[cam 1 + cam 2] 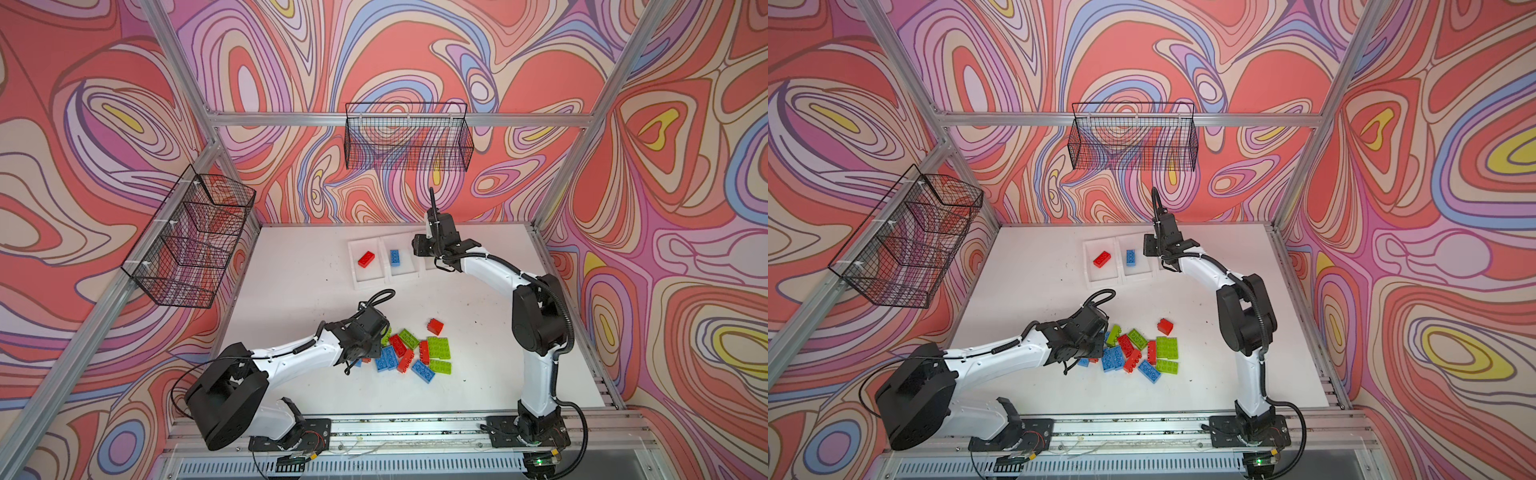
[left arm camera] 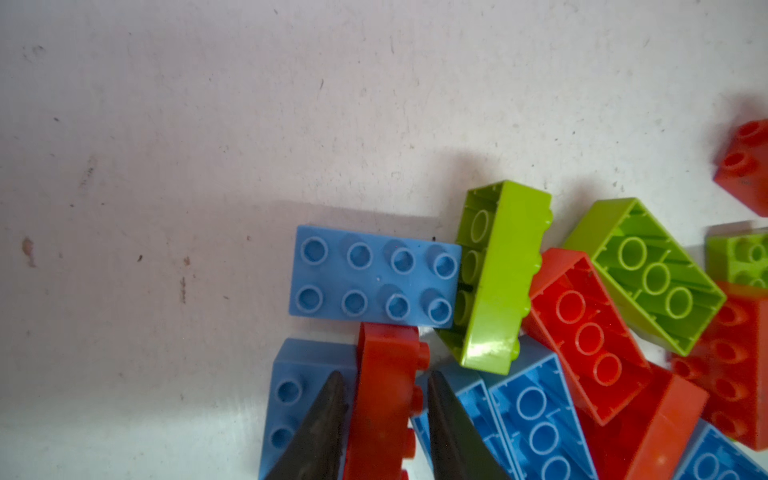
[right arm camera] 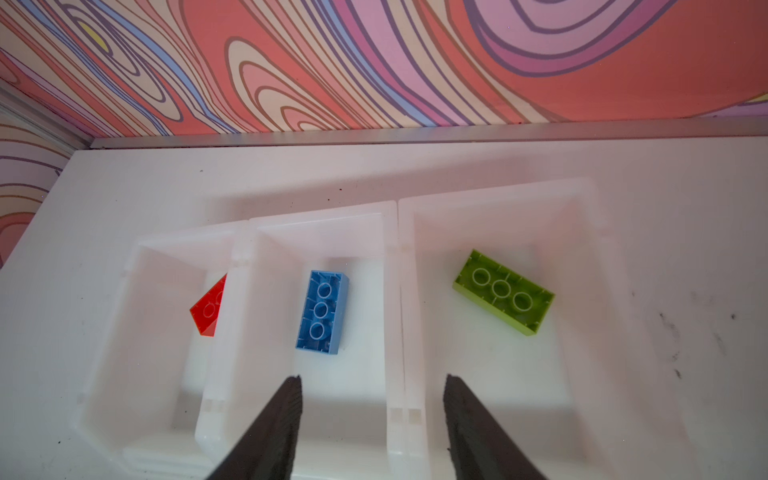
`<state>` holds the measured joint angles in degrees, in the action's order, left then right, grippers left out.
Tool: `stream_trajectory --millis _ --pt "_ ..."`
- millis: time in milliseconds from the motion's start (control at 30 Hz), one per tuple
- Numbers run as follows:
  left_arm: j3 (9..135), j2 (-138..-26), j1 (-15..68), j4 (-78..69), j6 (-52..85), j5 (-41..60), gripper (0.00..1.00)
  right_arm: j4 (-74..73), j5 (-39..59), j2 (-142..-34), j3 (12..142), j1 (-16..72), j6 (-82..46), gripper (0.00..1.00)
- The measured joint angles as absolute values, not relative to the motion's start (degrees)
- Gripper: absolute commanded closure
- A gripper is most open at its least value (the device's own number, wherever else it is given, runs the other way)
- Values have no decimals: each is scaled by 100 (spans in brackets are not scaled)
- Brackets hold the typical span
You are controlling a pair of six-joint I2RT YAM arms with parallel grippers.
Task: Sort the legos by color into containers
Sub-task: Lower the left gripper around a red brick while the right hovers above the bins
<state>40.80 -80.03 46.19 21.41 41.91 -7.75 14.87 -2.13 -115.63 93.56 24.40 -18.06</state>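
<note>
A pile of red, blue and lime green legos lies mid-table in both top views, with one red lego apart at its far right. My left gripper reaches into the pile's left side and is part open around a red lego that stands on edge between blue ones. The three white containers sit near the back. They hold a red lego, a blue lego and a green lego, one each. My right gripper hangs open and empty above the wall between the blue and green containers.
Black wire baskets hang on the back wall and the left wall. An aluminium rail with both arm bases runs along the table's front edge. The right arm stands over the table's right side.
</note>
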Motion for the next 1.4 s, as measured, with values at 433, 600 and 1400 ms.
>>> stream_trajectory --millis 433,600,1400 --pt "4117 -7915 4523 2161 3931 -799 75 1455 -344 -11262 8995 2331 -1815 43" --pt "4128 -7684 4421 2163 3857 -797 76 1450 -362 -11257 8925 2320 -1817 43" --pt "4007 -8029 4394 1999 3931 -368 69 1492 -370 -10971 8573 2294 -1828 43"
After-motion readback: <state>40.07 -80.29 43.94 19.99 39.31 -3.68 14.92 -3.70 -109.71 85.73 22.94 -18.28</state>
